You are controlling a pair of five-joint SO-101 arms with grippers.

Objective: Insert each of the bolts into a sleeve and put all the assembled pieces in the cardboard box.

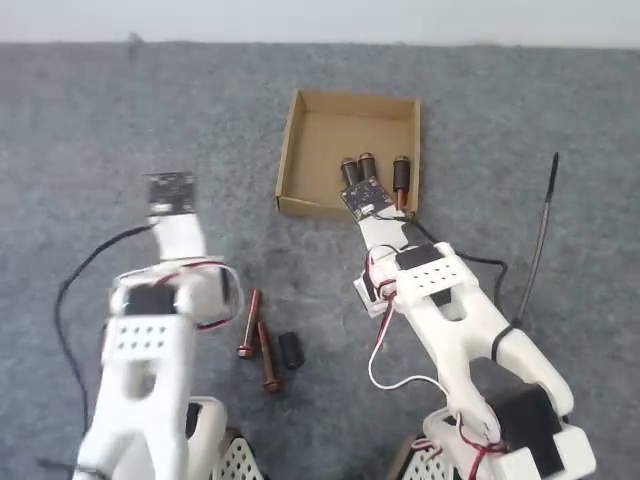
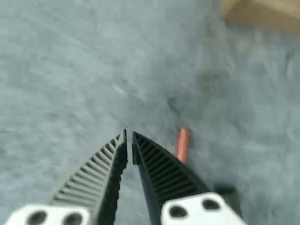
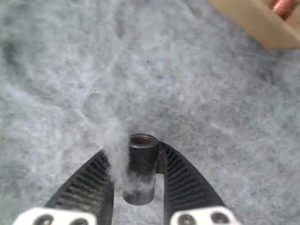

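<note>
In the right wrist view we see the right gripper [image 3: 136,152] closed on a black sleeve [image 3: 140,166], with one ribbed finger pressed against each side. The sleeve is a short dark tube. It is held roughly upright between the tips, and its open bore faces the camera. Its lower end is too blurred for us to describe. It hangs over the grey carpet [image 3: 70,70]. A corner of the box [image 3: 253,21] lies farther off, with something copper-coloured inside.

The left gripper [image 2: 129,136] stands narrow. Its tips almost touch, with just a slit between them, and we see nothing held there. A copper bolt [image 2: 183,144] lies on the carpet just beside one finger, its near end hidden behind that finger.

From the high view, the right arm [image 1: 445,300] ends at the near wall of the box [image 1: 292,150]. The left arm [image 1: 150,330] is well apart from the box, off to its side. Inside the box we count three assembled pieces [image 1: 367,165], copper and dark, lying side by side near one wall. Two bolts [image 1: 250,320] lie close together on the carpet between the arms, and a loose sleeve [image 1: 290,349] lies just beside them.
</note>
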